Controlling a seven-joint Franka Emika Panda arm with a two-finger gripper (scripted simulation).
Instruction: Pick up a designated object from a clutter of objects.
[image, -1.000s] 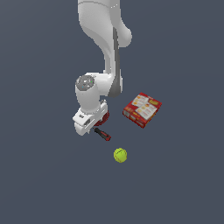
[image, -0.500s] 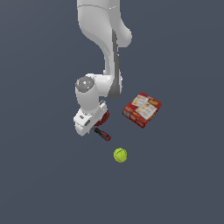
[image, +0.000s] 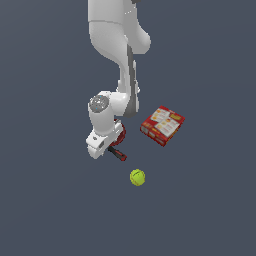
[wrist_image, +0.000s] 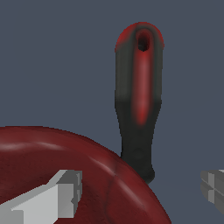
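Observation:
The dark red bowl (wrist_image: 52, 162) fills the lower part of the wrist view, its curved rim running between my fingers. My gripper (wrist_image: 138, 192) is open and straddles that rim: one grey finger (wrist_image: 57, 197) sits over the bowl's inside and the other (wrist_image: 214, 188) stands outside it. In the exterior view the white hand hides most of the bowl (image: 121, 132), so only a red sliver shows, and the fingertips are hidden too. The red-and-black tool (wrist_image: 139, 100) lies just beyond the rim, close to my gripper.
The red-and-yellow box (image: 162, 125) lies toward the exterior view's right of the arm. The yellow-green ball (image: 137, 177) rests below the tool (image: 118, 154) in that view. Everything stands on a flat dark grey floor.

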